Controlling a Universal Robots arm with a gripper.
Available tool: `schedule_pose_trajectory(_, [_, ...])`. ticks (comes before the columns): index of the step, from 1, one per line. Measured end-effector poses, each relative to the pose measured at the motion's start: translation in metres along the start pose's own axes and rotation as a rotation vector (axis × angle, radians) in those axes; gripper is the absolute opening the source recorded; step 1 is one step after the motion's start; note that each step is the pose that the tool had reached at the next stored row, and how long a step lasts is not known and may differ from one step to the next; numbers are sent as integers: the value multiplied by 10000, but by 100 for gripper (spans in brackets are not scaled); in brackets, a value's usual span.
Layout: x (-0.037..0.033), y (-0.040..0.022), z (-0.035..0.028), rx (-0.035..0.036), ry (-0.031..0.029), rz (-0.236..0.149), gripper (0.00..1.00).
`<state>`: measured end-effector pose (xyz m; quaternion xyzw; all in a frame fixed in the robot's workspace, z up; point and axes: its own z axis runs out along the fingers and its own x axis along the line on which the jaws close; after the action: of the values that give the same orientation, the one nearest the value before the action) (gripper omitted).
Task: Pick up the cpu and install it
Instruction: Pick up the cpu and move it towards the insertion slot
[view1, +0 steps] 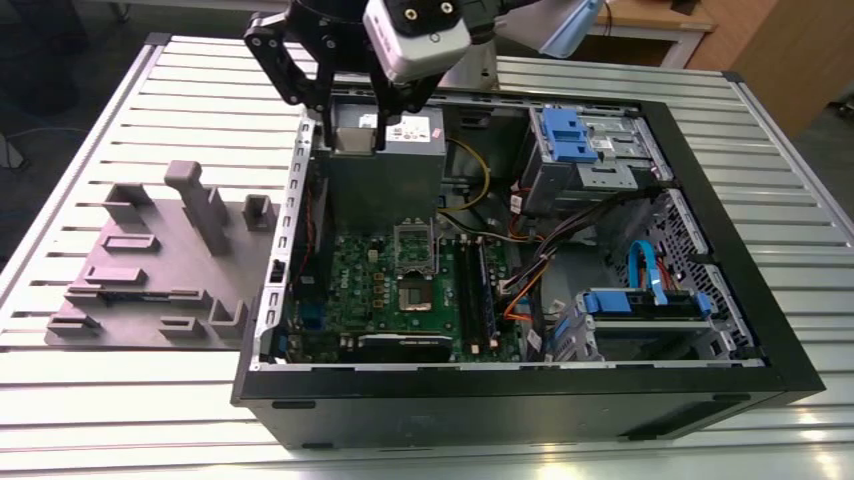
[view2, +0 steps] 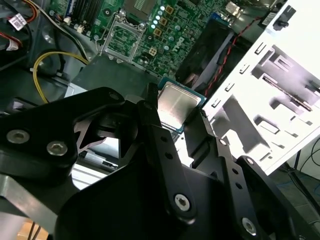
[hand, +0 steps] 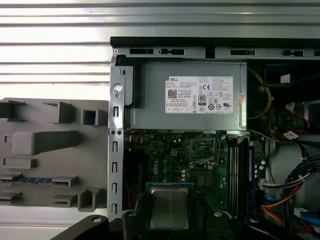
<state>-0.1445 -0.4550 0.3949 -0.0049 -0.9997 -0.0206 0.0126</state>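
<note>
Exterior view, tool (view1: 354, 118) above the open computer case (view1: 534, 390) on the slatted worktop (view1: 120, 400), grey labelled box (view1: 387, 150) just below it, second wrist view, tool clamped on the cpu (view2: 174, 104), motherboard socket (view2: 127, 37) beyond, first wrist view, cpu (hand: 170, 206) gripped between the fingers (hand: 134, 217), green motherboard (hand: 165, 160) beneath.

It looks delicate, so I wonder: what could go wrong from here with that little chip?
The black tool pinches the small silvery square cpu by its edges, so it might slip or tilt. If it reaches the open silver socket frame on the green motherboard rotated or off-centre, it may not seat. The tool's bulky links could brush the grey power supply box.
</note>
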Motion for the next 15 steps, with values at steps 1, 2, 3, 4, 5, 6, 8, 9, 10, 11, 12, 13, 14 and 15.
schedule_pose_trajectory(1, [-16,0,0,0,0,0,45])
schedule_pose_trajectory(2, [-32,1,-1,0,1,1,45])
schedule_pose_trajectory(3, [-47,0,-1,0,1,1,45])
schedule_pose_trajectory(4, [-63,1,-2,0,1,1,45])
schedule_pose_trajectory(5, [-78,1,-2,0,1,1,45])
schedule_pose_trajectory(6, [-91,1,-3,1,1,1,45])
schedule_pose_trajectory(8, [-117,1,-3,1,2,1,45])
schedule_pose_trajectory(9, [-131,1,-3,0,2,0,45])
schedule_pose_trajectory(10, [-146,1,-4,0,2,0,45])
schedule_pose_trajectory(11, [-158,2,-4,0,1,0,45])
schedule_pose_trajectory(12, [-170,2,-5,0,2,0,45])
schedule_pose_trajectory(13, [-184,2,-5,0,2,1,45])
schedule_pose_trajectory(14, [-201,2,-5,0,2,1,45])
schedule_pose_trajectory(15, [-219,2,-6,0,2,1,45])
